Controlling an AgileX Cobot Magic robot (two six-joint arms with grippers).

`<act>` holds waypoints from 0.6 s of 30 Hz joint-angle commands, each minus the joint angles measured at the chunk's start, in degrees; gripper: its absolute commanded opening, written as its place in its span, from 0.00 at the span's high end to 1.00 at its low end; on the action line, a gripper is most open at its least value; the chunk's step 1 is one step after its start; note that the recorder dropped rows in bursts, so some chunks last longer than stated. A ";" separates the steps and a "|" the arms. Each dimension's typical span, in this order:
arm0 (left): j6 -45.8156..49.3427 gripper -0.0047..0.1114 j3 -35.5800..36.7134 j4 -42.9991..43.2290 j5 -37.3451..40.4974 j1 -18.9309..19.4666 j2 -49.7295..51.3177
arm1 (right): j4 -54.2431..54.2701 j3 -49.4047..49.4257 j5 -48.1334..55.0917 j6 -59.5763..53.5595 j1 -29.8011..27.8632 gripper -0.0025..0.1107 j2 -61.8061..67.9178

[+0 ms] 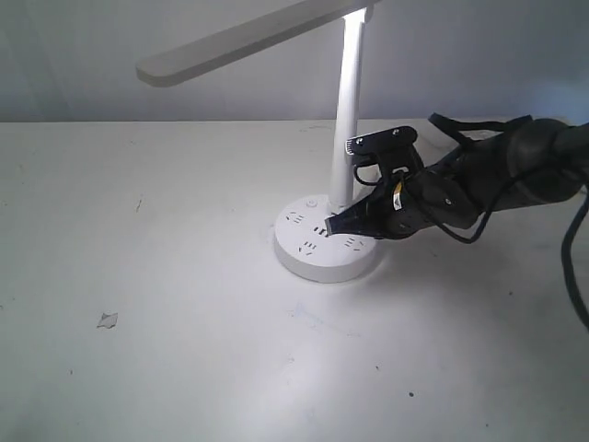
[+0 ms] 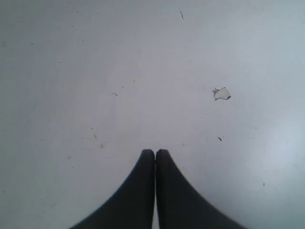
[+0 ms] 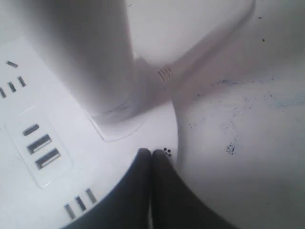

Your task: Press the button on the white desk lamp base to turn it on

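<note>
The white desk lamp stands mid-table with its slim pole (image 1: pixel 347 110) and long flat bar head (image 1: pixel 244 41). Its round puck base (image 1: pixel 317 258) shows socket slots (image 3: pixel 80 202) and dark USB ports (image 3: pixel 42 148). My right gripper (image 1: pixel 329 226) is shut and empty, its tips over the base's top in front of the pole (image 3: pixel 90 57). In the right wrist view the right gripper (image 3: pixel 151 152) is over the top near the rim, beside a cluster of tiny dots (image 3: pixel 167 152). My left gripper (image 2: pixel 155 151) is shut over bare table, out of the exterior view.
A small torn scrap (image 1: pixel 108 320) lies on the white table (image 1: pixel 184 368) toward the front left, and the same scrap (image 2: pixel 221 93) lies ahead of the left gripper. The right arm's black cables (image 1: pixel 575 267) hang at the right edge. A grey wall rises behind.
</note>
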 commanded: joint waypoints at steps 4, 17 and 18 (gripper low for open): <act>-0.08 0.96 0.05 -0.26 0.40 0.03 -0.25 | -0.20 4.07 -1.28 0.41 -0.34 0.98 -9.02; -0.08 0.96 0.05 -0.26 0.40 0.03 -0.25 | 27.73 62.70 -74.89 -12.77 -0.34 0.98 -43.88; -0.08 0.96 0.05 -0.26 0.40 0.03 -0.25 | 28.03 62.70 -73.96 -13.24 -0.34 0.98 -45.84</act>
